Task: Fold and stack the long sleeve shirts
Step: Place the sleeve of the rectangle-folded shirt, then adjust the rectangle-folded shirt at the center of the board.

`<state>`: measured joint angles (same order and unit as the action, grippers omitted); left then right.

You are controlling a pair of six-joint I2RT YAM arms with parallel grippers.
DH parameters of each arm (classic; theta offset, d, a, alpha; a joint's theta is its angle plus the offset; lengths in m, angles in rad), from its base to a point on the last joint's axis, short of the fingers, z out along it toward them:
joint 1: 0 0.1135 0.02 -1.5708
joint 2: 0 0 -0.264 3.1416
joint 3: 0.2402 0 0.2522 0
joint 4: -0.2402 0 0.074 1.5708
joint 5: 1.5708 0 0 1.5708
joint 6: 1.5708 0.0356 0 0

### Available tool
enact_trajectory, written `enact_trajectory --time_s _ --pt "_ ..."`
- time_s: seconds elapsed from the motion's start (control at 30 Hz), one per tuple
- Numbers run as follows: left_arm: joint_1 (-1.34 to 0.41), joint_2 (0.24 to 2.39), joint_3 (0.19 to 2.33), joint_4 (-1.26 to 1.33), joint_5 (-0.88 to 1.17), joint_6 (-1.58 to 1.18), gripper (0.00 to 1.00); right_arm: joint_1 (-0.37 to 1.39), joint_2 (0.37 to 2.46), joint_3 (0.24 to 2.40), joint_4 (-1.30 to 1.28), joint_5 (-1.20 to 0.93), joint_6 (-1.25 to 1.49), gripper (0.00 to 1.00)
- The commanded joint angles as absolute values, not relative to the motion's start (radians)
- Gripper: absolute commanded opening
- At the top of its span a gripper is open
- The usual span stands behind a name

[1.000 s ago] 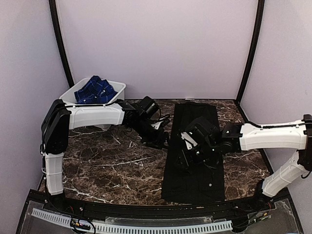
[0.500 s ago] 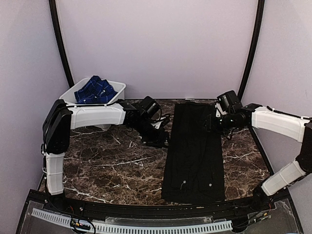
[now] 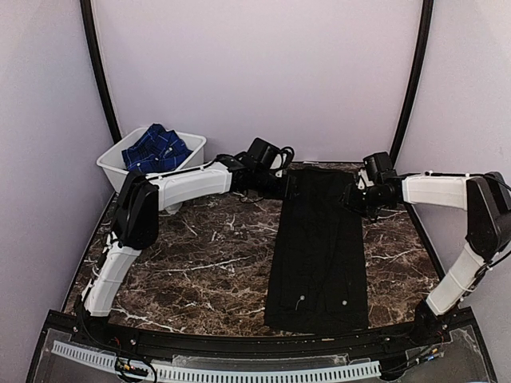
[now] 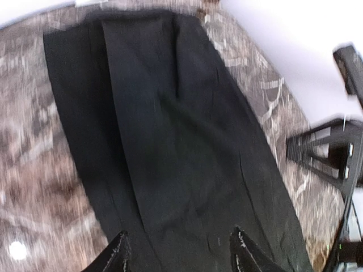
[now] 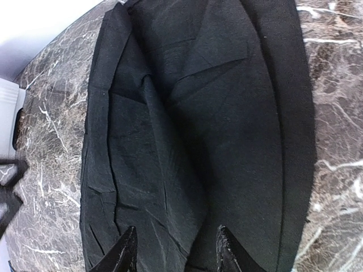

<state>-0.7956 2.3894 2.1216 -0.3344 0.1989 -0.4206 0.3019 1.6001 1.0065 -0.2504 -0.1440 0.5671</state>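
Now, the black shirt (image 3: 319, 255) is lying lengthwise on the desk (image 3: 200, 263).
Left end effector (image 4: 181, 255) and right end effector (image 5: 176, 249) are partly open at its far end; the checked shirt (image 3: 156, 149) is sitting in the tub (image 3: 194, 146) beyond.

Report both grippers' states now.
Left gripper: open, holding nothing, over the black shirt.
Right gripper: open, holding nothing, over the same shirt.
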Motion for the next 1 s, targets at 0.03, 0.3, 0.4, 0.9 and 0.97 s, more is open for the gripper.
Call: enact_trajectory --time_s 0.03,0.3,0.4,0.9,0.97 --pt "-0.764 2.552 2.312 -0.189 0.187 -0.409 0.64 0.295 1.651 0.981 -0.136 -0.221 0.581 0.43" --pt "-0.756 2.67 2.414 -0.102 0.144 -0.455 0.69 0.29 1.672 0.974 -0.13 -0.141 0.584 0.43" --pt "-0.749 2.672 2.413 -0.144 0.049 -0.459 0.67 0.29 1.688 0.983 -0.138 -0.115 0.579 0.43" --pt "-0.729 2.742 2.435 -0.294 0.013 -0.448 0.56 0.288 1.724 1.024 -0.162 -0.039 0.564 0.41" --pt "-0.747 2.742 2.437 -0.315 -0.023 -0.418 0.54 0.288 1.723 1.027 -0.165 -0.034 0.563 0.41"
